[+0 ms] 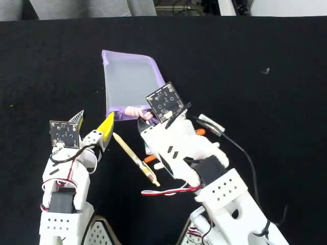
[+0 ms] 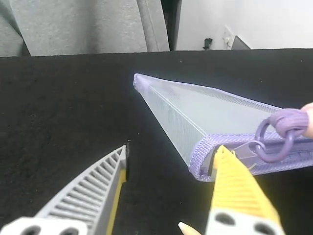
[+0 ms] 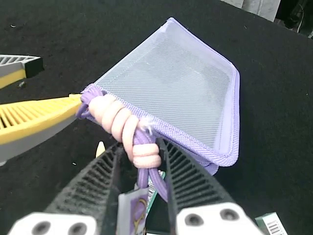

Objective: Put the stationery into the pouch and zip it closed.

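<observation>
My right tool (image 3: 139, 147) is clamped on the pouch's cord (image 3: 122, 125) to hold the pouch up, I judge, while my left tool (image 2: 172, 149), spread apart, moves in to grip the pouch (image 2: 205, 110) corner.

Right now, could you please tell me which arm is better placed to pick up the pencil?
Left, probably. The left gripper is open and empty beside the pencil, while the right gripper is shut on the cord of the pouch.
</observation>
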You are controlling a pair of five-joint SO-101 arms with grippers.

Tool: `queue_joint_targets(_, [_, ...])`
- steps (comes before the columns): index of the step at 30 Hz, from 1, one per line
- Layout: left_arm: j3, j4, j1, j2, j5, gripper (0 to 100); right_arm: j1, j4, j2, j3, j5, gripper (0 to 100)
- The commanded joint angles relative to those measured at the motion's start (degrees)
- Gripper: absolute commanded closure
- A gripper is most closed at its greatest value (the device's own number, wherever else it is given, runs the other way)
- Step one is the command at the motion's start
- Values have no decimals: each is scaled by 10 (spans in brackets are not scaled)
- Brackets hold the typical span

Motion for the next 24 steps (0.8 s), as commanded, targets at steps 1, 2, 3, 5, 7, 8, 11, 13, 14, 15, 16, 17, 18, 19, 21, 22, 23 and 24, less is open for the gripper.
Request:
queue_joint_targets(1, [-10,-15,-6,29,-9,723,-7,-14,-19,-3,4,960])
queue_joint_targets(2, [-22,-15,-6,48,-9,723,-7,-14,-19,-3,4,960])
queue_joint_targets(3, [-37,-18,-6,74,-8,723,-7,-14,-19,-3,4,960])
queue_joint_targets(5, [-69,-40,-9,141,-7,751,-7,-14,-19,-3,4,960])
queue_joint_targets(7, [-109,-56,-9,227,-9,790,-7,-14,-19,-3,4,960])
queue_joint_targets(8, [-131,-61,-7,274,-8,802,-7,-14,-19,-3,4,960])
queue_joint_targets(11, [-195,-72,-6,395,-8,807,-7,-14,-19,-3,4,960])
queue_joint_targets(13, [-223,-98,-6,451,-8,808,-7,-14,-19,-3,4,960])
queue_joint_targets(14, [-230,-115,-6,472,-8,808,-7,-14,-19,-3,4,960])
queue_joint_targets(15, [-232,-137,-6,488,-8,808,-7,-14,-19,-3,4,960])
queue_joint_targets(16, [-231,-163,-5,499,-8,808,-7,-14,-19,-3,4,960])
queue_joint_targets(17, [-229,-186,-4,509,-7,808,-7,-14,-19,-3,4,960])
queue_joint_targets(18, [-224,-209,-4,514,-7,808,-7,-14,-19,-3,4,960])
queue_joint_targets(19, [-217,-233,-4,520,-7,808,-7,-14,-19,-3,4,960])
queue_joint_targets(21, [-202,-276,6,529,-7,808,-6,-14,-19,-3,4,960])
queue_joint_targets(22, [-193,-293,14,533,-8,808,-6,-15,-19,-3,4,960])
queue_joint_targets(23, [-184,-307,23,535,-8,808,-6,-15,-19,-3,4,960])
queue_joint_targets(24, [-175,-321,35,537,-8,808,-6,-15,-19,-3,4,960])
